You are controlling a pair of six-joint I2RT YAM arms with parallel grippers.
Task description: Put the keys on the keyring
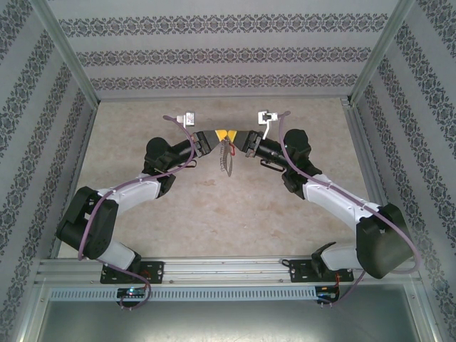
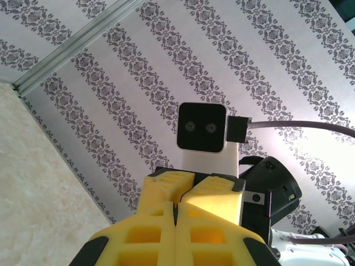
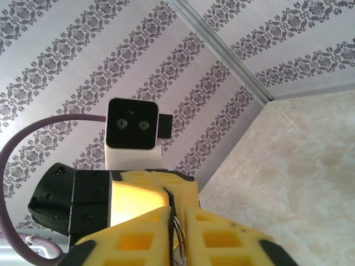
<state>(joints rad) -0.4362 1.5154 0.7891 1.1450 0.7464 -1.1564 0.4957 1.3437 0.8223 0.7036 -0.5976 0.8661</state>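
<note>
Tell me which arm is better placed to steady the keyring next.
Right, probably. The right gripper has its jaws shut on a ring of the keyring, which hangs below; the left gripper is shut with nothing visible between.

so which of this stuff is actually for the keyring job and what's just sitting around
For the job: keyring, hanging where the two grippers meet; left gripper; right gripper.

Just there: table; patterned walls; metal frame; cables.
</note>
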